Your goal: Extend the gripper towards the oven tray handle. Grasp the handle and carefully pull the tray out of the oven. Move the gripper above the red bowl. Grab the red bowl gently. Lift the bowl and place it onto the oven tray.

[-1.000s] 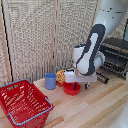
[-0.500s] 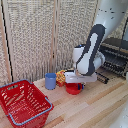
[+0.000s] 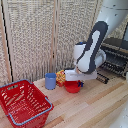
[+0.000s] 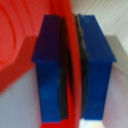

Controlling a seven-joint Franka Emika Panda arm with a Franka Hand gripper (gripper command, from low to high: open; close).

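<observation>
The red bowl point(image 3: 72, 87) is coming up off the wooden table just under my white gripper point(image 3: 75, 80). In the wrist view the two blue fingers point(image 4: 50, 70) stand on either side of the bowl's thin red rim point(image 4: 73, 60), pressed shut on it. The oven point(image 3: 116, 54) stands at the exterior view's right, with the dark barred tray point(image 3: 114, 64) pulled partly out of it. The arm hides part of the bowl and the oven's left side.
A blue cup point(image 3: 50, 80) stands left of the bowl, with a small orange-yellow object point(image 3: 61, 76) between them. A large red mesh basket point(image 3: 24, 103) with a blue rim fills the exterior view's lower left. A woven screen point(image 3: 45, 35) stands behind.
The arm and hand have risen a little, and the red bowl with them; no clear movement of the tray shows.
</observation>
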